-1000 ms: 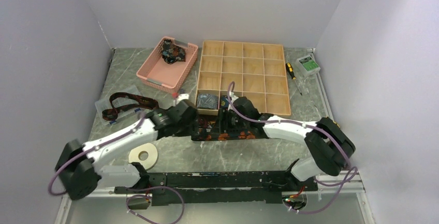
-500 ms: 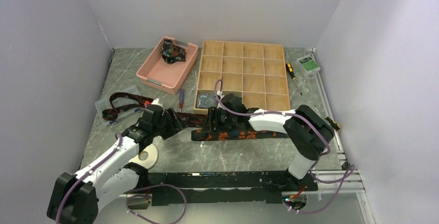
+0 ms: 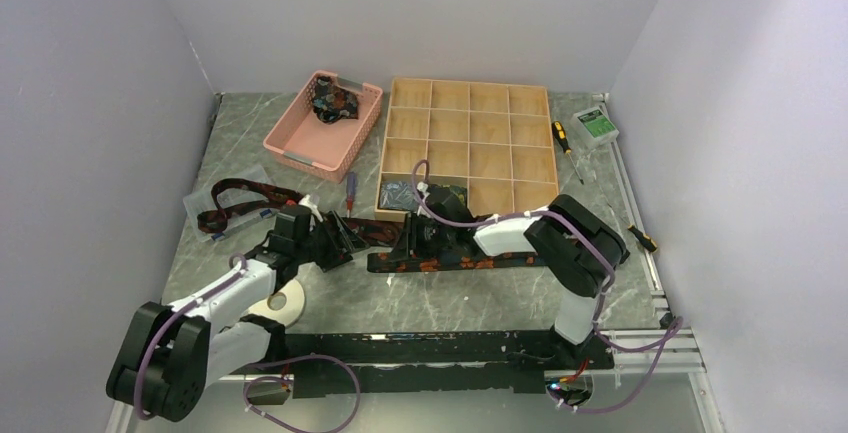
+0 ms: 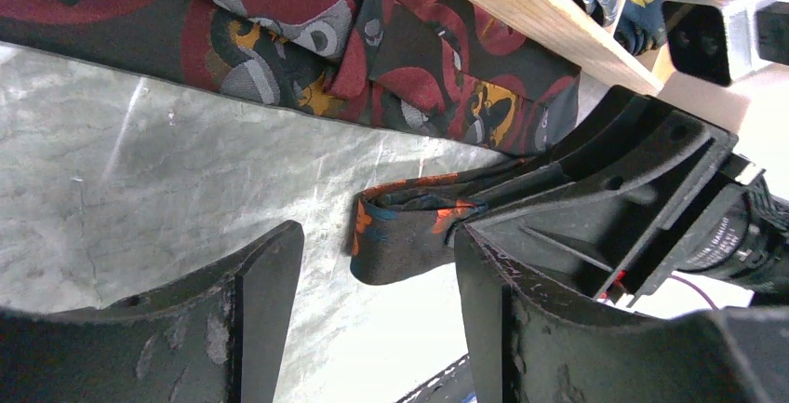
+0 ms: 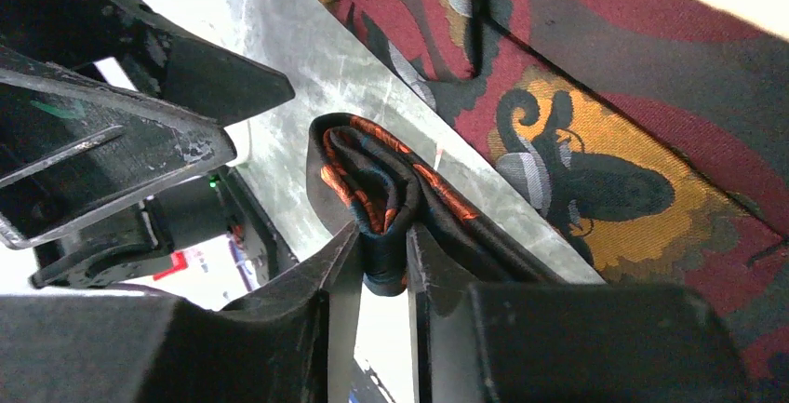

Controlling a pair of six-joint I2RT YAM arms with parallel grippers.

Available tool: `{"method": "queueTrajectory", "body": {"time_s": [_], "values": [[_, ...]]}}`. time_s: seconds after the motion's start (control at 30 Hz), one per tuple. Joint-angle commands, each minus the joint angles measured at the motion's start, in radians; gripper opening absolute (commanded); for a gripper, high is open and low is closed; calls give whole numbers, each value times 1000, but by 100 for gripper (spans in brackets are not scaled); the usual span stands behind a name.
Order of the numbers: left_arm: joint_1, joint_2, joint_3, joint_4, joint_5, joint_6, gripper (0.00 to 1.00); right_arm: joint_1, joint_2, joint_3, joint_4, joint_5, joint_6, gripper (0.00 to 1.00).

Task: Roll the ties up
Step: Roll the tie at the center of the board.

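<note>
A black tie (image 3: 470,260) with orange flowers lies flat across the table's middle, its left end folded into a small roll (image 5: 367,175). My right gripper (image 5: 383,268) is shut on that rolled end, its fingers pinching the fabric; from above it sits at the tie's left end (image 3: 405,245). My left gripper (image 4: 377,249) is open just left of the roll (image 4: 400,245), not touching it, and shows from above (image 3: 345,243). A maroon tie (image 4: 279,12) with orange and grey print lies behind, along the wooden box. Another maroon tie (image 3: 240,203) lies at the left.
A wooden compartment box (image 3: 470,148) stands behind the grippers, with rolled ties in its near-left cells (image 3: 400,193). A pink basket (image 3: 300,138) holds a bundled tie. A white tape ring (image 3: 277,302) lies near the left arm. A screwdriver (image 3: 565,143) and a green box (image 3: 595,125) lie far right.
The right gripper has closed on the black tie's rolled end and shifted slightly left. The left gripper has come down and slightly to the left, and stays open.
</note>
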Motion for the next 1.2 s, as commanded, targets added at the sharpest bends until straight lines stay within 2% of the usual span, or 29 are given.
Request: {"method": "queueTrajectory", "body": {"time_s": [0.0, 0.23, 0.57, 0.9, 1.17], "values": [[18, 34, -25, 122, 88, -16, 65, -21, 39, -53, 207, -74, 75, 25], [25, 87, -59, 203, 124, -33, 65, -46, 93, -119, 393, -132, 121, 22], [25, 173, -81, 312, 187, -43, 63, -50, 125, -160, 492, -155, 119, 19], [24, 326, -96, 448, 284, -60, 53, -51, 123, -192, 497, -146, 88, 18], [23, 380, -96, 482, 345, -57, 54, -51, 125, -186, 488, -144, 88, 18]]}}
